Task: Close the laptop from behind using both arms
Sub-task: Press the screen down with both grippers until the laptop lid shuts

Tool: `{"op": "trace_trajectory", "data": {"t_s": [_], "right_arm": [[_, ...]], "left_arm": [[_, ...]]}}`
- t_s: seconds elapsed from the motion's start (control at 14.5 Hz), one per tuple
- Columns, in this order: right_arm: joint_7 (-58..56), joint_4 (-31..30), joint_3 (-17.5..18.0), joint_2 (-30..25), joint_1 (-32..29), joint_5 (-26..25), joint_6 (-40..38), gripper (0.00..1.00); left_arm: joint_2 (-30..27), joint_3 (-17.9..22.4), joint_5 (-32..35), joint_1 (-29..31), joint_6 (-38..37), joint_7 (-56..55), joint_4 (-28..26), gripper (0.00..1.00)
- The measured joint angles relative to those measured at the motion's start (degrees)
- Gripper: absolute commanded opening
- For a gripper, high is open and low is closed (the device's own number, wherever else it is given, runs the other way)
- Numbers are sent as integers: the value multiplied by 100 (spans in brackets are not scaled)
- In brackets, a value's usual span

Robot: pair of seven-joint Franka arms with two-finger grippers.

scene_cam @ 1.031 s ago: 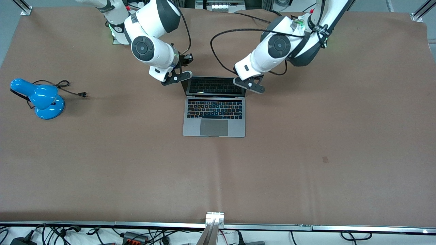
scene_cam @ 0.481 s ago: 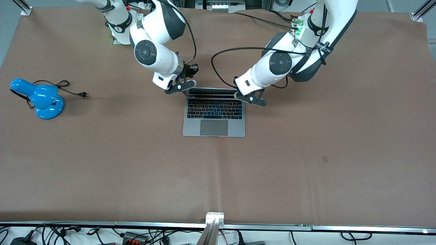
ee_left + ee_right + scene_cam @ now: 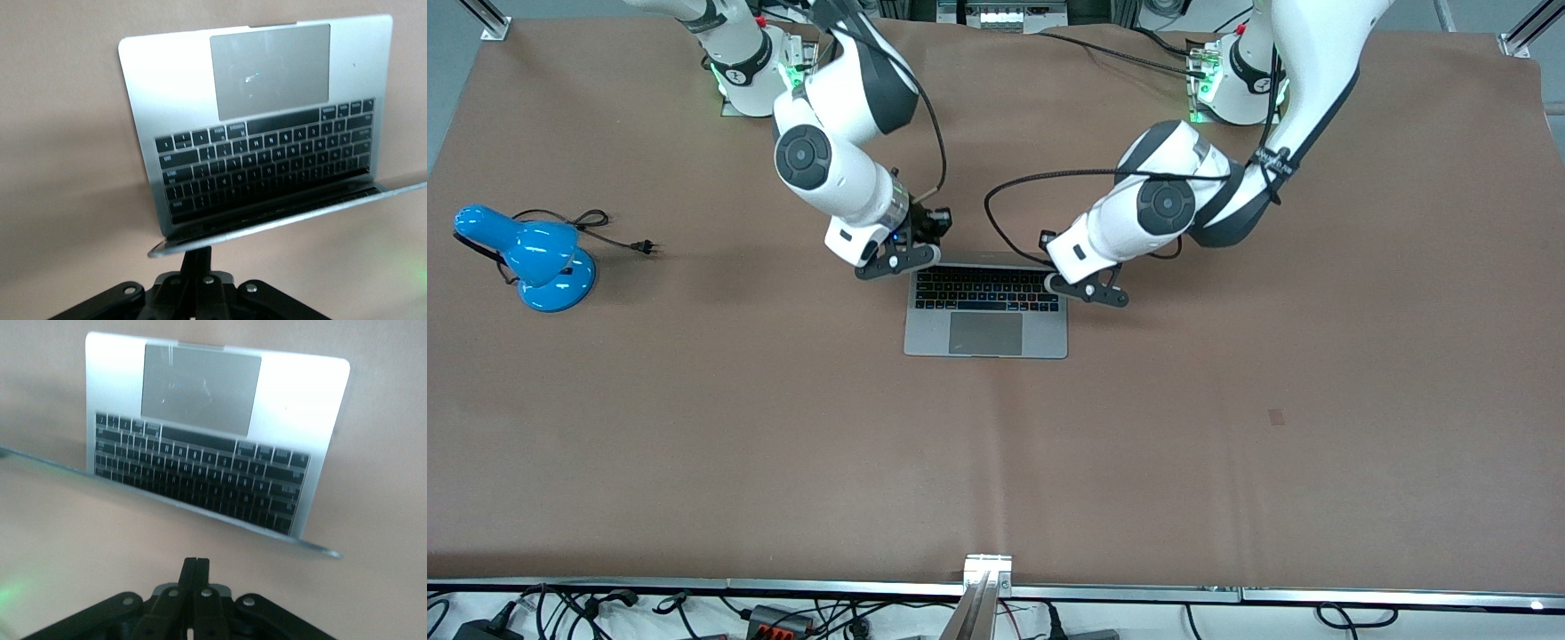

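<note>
The silver-grey laptop [image 3: 985,333] lies mid-table with its lid [image 3: 983,260] tipped forward over the keyboard's rows nearest the hinge, partly open. My right gripper [image 3: 898,260] is shut at the lid's back, at the corner toward the right arm's end. My left gripper [image 3: 1087,291] is shut at the other corner. In the left wrist view the shut fingers [image 3: 200,257] touch the lid's back edge [image 3: 287,217] over the keyboard [image 3: 267,160]. In the right wrist view the shut gripper [image 3: 196,563] sits just below the lid edge [image 3: 313,547]; I cannot tell whether it touches.
A blue desk lamp [image 3: 534,258] with a black cord [image 3: 605,233] lies toward the right arm's end of the brown table. A small dark mark [image 3: 1276,416] is on the cover toward the left arm's end.
Both grippers have moved toward the front camera with the lid. The lid has swung from leaning back to tipped forward over the keyboard, and the black screen no longer shows.
</note>
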Motion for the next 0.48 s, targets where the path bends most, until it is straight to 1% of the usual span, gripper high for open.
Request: {"op": "trace_trajectory", "data": {"t_s": [0.21, 0.48], "right_arm": [[0, 362, -141, 454, -4, 0, 192, 0], [0, 938, -417, 1059, -13, -27, 200, 0]], "left_arm": [[438, 61, 287, -74, -10, -146, 374, 0], [786, 440, 567, -395, -32, -199, 674, 0]]}}
